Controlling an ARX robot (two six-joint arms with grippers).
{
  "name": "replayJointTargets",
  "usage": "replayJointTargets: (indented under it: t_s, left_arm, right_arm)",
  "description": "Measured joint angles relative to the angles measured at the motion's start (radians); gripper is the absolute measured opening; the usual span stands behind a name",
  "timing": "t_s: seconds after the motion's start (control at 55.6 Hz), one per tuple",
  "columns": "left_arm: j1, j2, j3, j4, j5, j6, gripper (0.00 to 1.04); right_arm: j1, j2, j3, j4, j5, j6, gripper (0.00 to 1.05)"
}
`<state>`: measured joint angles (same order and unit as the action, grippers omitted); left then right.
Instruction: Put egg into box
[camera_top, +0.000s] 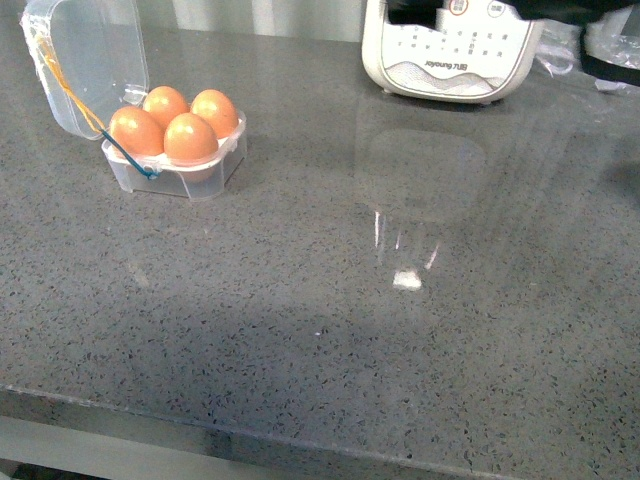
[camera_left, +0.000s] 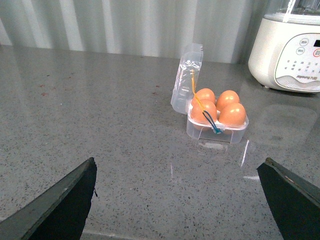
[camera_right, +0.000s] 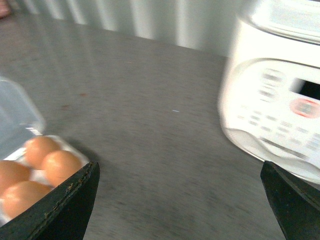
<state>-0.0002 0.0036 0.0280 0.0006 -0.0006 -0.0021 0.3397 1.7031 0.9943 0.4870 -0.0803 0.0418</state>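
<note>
Front view: finds the box at about ten o'clock on the grey speckled countertop, lid swung up and leaning back toward eleven. Counts four orange-brown eggs inside, one per cup, all cups filled; cannot single out the task's own egg among them. Shows a yellow band running down the lid and a blue band across the base's near corner. Places a white appliance at about one o'clock, well apart from the box.

Left wrist view: shows the left gripper spread wide and released, fingers far apart, grasping nothing, only bare countertop between them. Puts the box and its eggs ahead of those fingers, in line with the gap, well apart from both tips.

Right wrist view, blurred: shows the right gripper also spread wide, released and empty. Catches the eggs just beside one finger, partly hidden behind it; cannot tell touching from merely near. Sets the appliance close ahead, near the other finger.
</note>
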Motion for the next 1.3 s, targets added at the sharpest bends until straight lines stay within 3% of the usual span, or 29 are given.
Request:
replayJointTargets:
  t_s: [0.27,0.594,0.684,0.738,1.188,1.296]
  left_arm:
    - [0.0,0.0,0.0,0.0,0.0,0.0,0.98]
    - [0.0,0.0,0.0,0.0,0.0,0.0,0.98]
    - [0.0,0.0,0.0,0.0,0.0,0.0,0.98]
    - [0.0,0.0,0.0,0.0,0.0,0.0,0.98]
    - [0.0,0.0,0.0,0.0,0.0,0.0,0.98]
    - [0.0,0.0,0.0,0.0,0.0,0.0,0.98]
  right_arm:
    - [-0.256,-0.203,-0.325,0.092,0.069,-0.055,0.97]
    - [-0.523,-0.426,-0.425,0.133,0.033,-0.171,0.97]
    - [-0.562,-0.488,-0.484,0.204,-0.106,-0.114,0.83]
    - [-0.559,-0.542,-0.535,0.204,-0.123,-0.087,0.74]
    - [-0.462,-0.787,-0.79,0.218,-0.035,-0.053,0.05]
    - [-0.444,-0.837,-0.827,0.203,-0.021,-0.052,0.03]
